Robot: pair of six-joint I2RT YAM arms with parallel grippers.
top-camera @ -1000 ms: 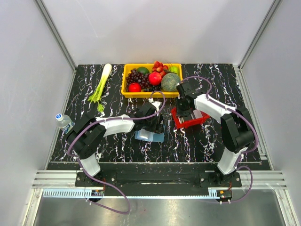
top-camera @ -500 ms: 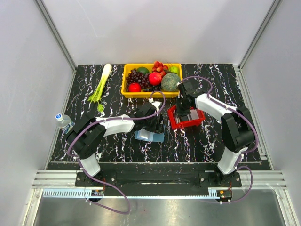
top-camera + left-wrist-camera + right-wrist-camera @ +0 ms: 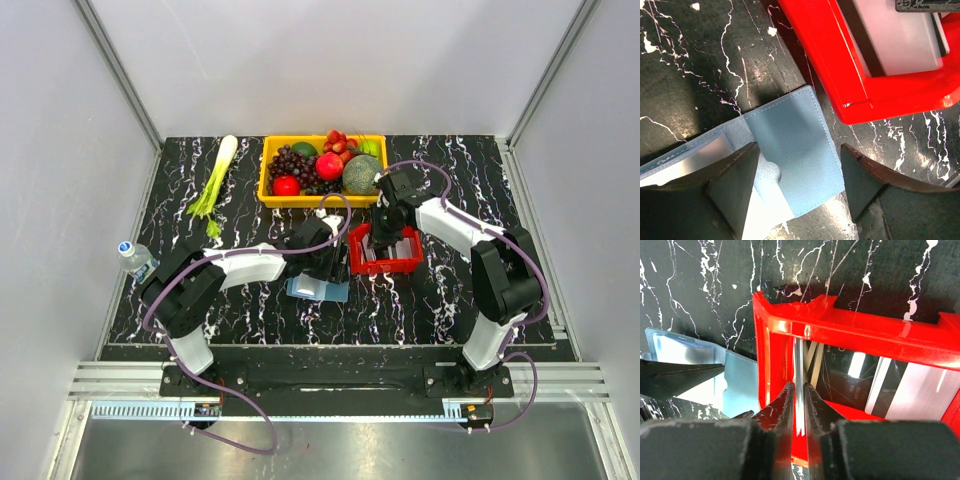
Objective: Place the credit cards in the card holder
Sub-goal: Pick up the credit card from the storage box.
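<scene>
On the table (image 3: 200, 300), the red tray (image 3: 850, 330) is sitting just beside the open card holder (image 3: 785, 130). The left claw (image 3: 797, 150) is hanging wide apart over it. The right claw (image 3: 799, 390) is pinching one credit card (image 3: 799, 365) right by the tray wall, so I think the tray could be getting pulled up too. The card is standing on edge, and its length seems to be running across the tray.

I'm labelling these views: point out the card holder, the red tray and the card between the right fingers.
card holder (image 3: 795, 150), left wrist view, its pale blue flap.
red tray (image 3: 850, 332), right wrist view, its far rim.
credit card (image 3: 798, 370), right wrist view, its shiny edge.
</scene>
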